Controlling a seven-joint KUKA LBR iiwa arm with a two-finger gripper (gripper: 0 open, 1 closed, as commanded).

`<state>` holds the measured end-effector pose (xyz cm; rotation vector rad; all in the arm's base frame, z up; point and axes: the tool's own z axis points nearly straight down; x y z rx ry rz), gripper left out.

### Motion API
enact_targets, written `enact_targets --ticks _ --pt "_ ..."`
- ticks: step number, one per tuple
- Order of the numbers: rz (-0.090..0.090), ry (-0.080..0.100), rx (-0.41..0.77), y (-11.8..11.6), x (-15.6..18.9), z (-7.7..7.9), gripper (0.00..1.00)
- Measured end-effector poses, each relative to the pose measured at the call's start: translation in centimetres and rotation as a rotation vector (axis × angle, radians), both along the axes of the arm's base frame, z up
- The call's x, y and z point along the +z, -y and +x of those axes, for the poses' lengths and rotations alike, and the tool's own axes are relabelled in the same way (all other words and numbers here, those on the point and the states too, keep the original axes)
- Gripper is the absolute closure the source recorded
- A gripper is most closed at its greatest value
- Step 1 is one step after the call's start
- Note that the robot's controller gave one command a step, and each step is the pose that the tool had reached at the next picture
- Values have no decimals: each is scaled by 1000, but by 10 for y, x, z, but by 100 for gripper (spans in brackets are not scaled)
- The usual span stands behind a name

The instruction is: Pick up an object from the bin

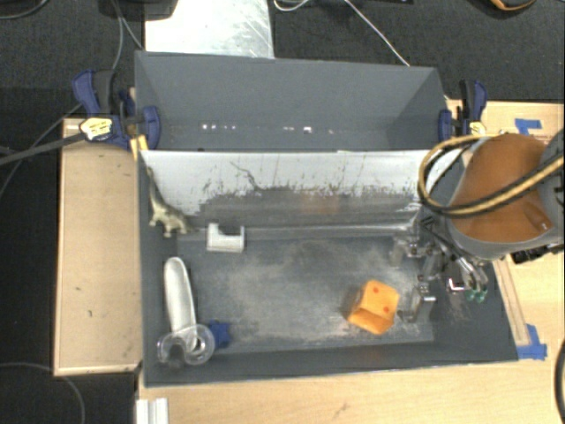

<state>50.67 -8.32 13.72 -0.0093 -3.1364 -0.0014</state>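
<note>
Status: pick not done. Gripper (422,294) low in the bin's near-right corner, just beside the orange block (374,308), on its right side; touching or just short of it, can't tell. Released or clenched: can't tell either, mechanism too cluttered from this angle. No sign of anything lifted. Block flat on the bin floor (300,272), close to the near edge, right of middle. Best guess: at the approach stage, grasp not yet made. Left to do: get around the block, close, lift clear of the walls. Block looks wedge-like with dark spots on top, so probably some risk of slipping off a slanted face.

Rest of the near edge: clear plastic piece with a blue end (190,343) in the near-left corner, silver tube (178,290) just behind it, lying along the left wall. Both well apart from the gripper, no interference expected.

Further back: small white block (225,238) left of middle near the far wall, small beige toy figure (164,221) in the far-left corner.

Surface: bare grey metal, scuffed and dusty-looking, heavy scratch marks along the foot of the far wall (291,179). Mostly open floor, no heap.

Room: dark floor (35,78) around the bin, thin cable (380,35) trailing across it beyond the far side.
</note>
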Motion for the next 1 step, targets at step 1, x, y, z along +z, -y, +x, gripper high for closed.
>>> enact_targets --ticks 1 --pt "-1 8 5 0 4 2 0"
